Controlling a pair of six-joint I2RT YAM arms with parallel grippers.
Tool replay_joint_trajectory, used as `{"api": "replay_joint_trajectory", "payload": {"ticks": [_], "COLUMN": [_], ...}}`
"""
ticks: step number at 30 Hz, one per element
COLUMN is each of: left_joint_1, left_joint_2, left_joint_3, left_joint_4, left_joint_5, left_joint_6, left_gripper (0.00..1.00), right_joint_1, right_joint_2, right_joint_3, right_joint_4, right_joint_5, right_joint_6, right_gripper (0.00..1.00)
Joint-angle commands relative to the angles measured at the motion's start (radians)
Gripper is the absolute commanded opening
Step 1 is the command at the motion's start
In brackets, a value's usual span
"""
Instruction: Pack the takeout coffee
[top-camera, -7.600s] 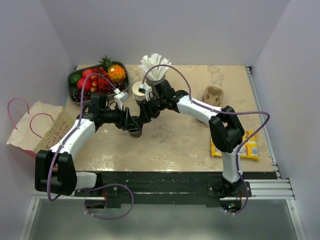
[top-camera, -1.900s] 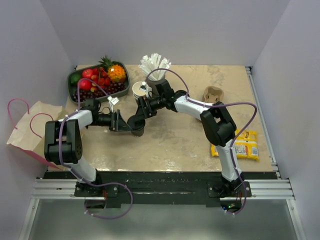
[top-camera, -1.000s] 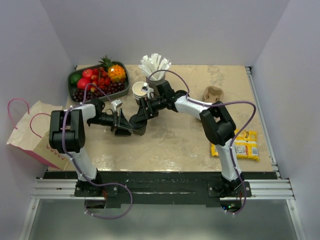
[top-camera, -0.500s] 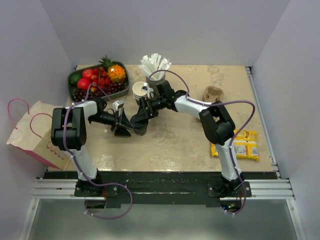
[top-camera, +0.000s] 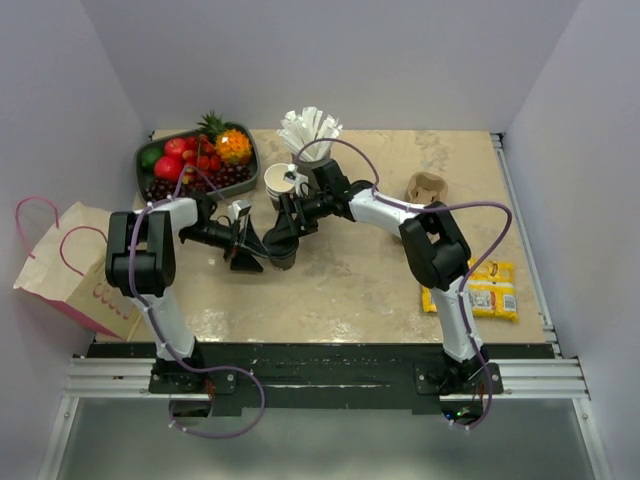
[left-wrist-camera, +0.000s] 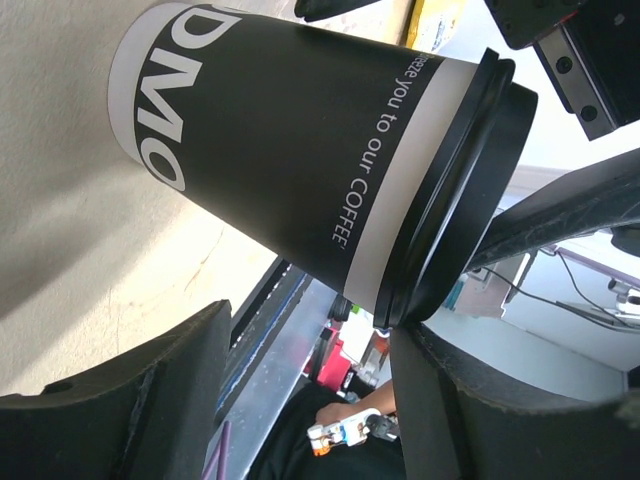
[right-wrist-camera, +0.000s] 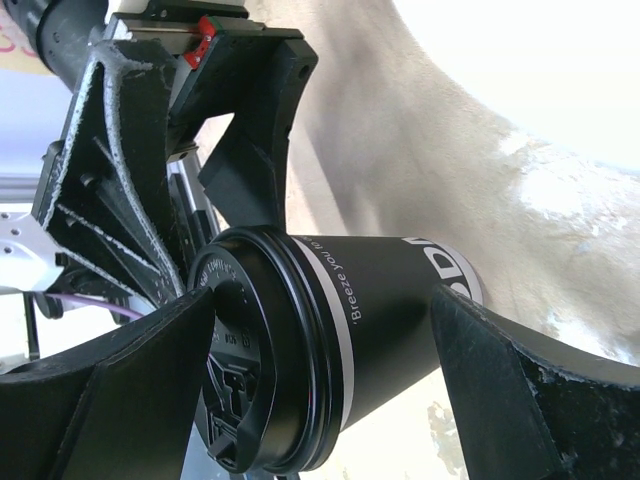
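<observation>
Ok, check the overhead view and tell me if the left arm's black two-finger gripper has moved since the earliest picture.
Yes. Against the grey fruit tray, the left gripper has shifted only slightly, still right beside the dark-brown lidded paper cup.

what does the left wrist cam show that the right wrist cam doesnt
Only the left wrist view: the takeout coffee side-on, with more of the big white letters near its base, and the open left claw facing it. Only the right wrist view: the lid and its embossed top, and the right claw straddling the cup, contact unclear. Both: the dark cup standing on the tan table, black lid on, the other arm's claw beyond it.
</observation>
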Motion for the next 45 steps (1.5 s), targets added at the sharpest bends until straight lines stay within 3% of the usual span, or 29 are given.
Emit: {"api": "replay_joint_trajectory", "payload": {"ticks": [1, 13, 16, 23, 26, 33, 38, 45], "left_joint_1": [-0.048, -0.055, -0.054, -0.034, -0.031, 0.0, 0.029, 0.04], "left_joint_2": [0.138, 0.123, 0.033, -0.216, -0.263, -0.317, -0.326, -0.282], "left_joint_3": [-0.029, -0.023, -0.05, -0.075, -0.066, -0.127, -0.196, -0.238], "left_joint_4": [0.285, 0.305, 0.389, 0.529, 0.58, 0.722, 0.867, 0.939], "left_joint_5": [-0.676, -0.686, -0.575, -0.17, -0.105, -0.082, -0.145, -0.143], "left_joint_6": [0.052, 0.058, 0.069, 0.104, 0.065, -0.121, -0.288, -0.38], "left_gripper": [0.66, 0.64, 0.64, 0.69, 0.7, 0.7, 0.68, 0.65], "right_joint_1": [0.015, 0.015, 0.012, -0.026, -0.043, -0.063, -0.065, -0.065], "right_joint_2": [0.034, 0.02, 0.023, -0.063, -0.09, -0.107, -0.106, -0.087], "right_joint_3": [0.008, 0.007, 0.01, -0.03, -0.021, -0.015, -0.012, 0.02], "right_joint_4": [-0.114, -0.162, -0.178, -0.004, 0.016, 0.01, 0.017, -0.009], "right_joint_5": [0.21, 0.284, 0.273, 0.037, 0.007, -0.064, -0.104, -0.104], "right_joint_6": [-0.087, -0.123, -0.132, -0.109, -0.104, -0.092, -0.07, -0.069], "right_gripper": [0.88, 0.87, 0.86, 0.93, 0.95, 0.97, 0.98, 0.97]}}
